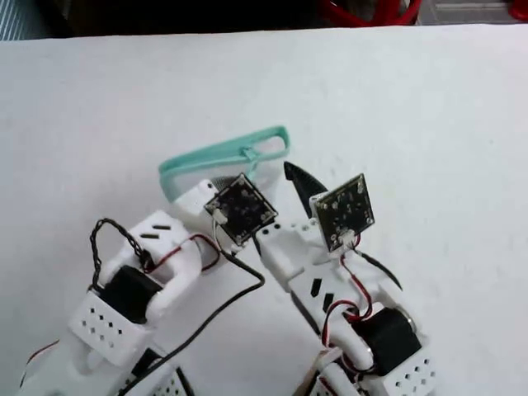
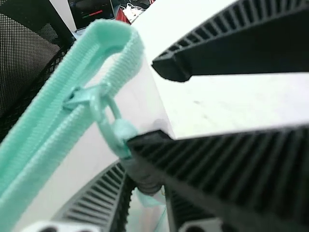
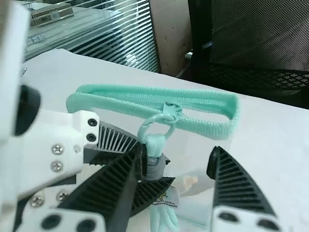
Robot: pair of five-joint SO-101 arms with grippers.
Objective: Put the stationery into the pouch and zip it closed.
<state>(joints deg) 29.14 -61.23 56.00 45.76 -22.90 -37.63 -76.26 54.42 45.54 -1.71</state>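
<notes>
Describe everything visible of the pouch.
The pouch stands on edge on the table, with its mint-green zipper band uppermost and a pale translucent body below. The slider sits partway along. The band is shut on one side of it and gapes on the other. A ring and tassel hang from it. The left gripper is against the pull, and the right gripper, open, is close by.

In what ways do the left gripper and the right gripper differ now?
The left gripper is shut on the zipper pull; the right gripper is open and clamps nothing. The left gripper's fingers meet at the pull, while the right gripper's fingers stand wide apart beside it. Both have black ribbed fingers and sit close to the mint pouch.
</notes>
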